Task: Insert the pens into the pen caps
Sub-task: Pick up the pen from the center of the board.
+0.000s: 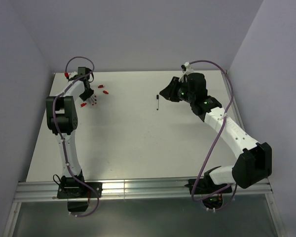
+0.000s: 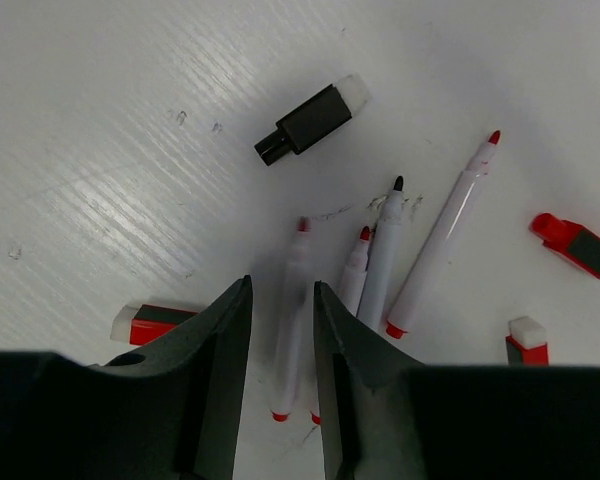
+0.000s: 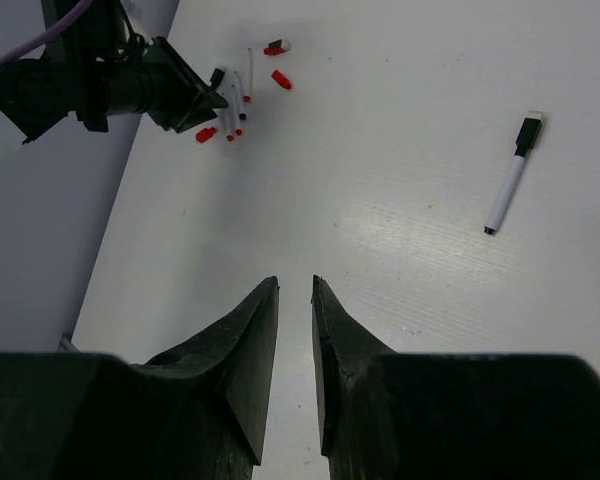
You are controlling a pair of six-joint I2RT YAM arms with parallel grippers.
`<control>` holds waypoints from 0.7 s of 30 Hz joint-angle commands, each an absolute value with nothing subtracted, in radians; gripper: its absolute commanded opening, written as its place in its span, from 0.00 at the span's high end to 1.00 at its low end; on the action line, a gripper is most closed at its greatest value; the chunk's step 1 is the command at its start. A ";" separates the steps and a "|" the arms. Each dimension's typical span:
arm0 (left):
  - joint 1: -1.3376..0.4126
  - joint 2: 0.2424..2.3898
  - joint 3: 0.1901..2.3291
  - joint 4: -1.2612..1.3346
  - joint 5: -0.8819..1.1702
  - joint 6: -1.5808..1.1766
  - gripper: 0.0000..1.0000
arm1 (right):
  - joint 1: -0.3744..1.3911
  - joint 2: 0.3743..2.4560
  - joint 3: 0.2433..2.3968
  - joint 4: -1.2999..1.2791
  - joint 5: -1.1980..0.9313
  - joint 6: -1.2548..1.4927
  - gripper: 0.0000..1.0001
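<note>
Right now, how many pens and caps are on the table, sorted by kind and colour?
Red-tipped uncapped pens: 3
Black-tipped uncapped pen: 1
Capped pen: 1
Loose red caps: 3
Loose black cap: 1
Total: 9

Cluster of pens (image 2: 450, 235) and caps (image 2: 313, 120) under the left gripper (image 2: 282, 290) — bare table (image 1: 138, 143) around the lone capped pen (image 1: 157, 102).
</note>
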State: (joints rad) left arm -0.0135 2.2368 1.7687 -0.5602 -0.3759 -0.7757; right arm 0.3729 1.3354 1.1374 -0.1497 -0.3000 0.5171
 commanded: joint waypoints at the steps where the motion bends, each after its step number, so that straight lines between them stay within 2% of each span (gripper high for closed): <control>1: -0.014 2.244 1.799 -0.569 -0.364 -0.756 0.64 | 0.361 1.307 1.127 -0.120 -0.316 0.523 0.73; 12: -0.015 2.261 1.819 -0.584 -0.360 -0.756 0.66 | 0.356 1.312 1.124 -0.117 -0.325 0.525 0.73; 21: -0.014 2.283 1.832 -0.633 -0.371 -0.772 0.76 | 0.356 1.318 1.126 -0.120 -0.347 0.526 0.74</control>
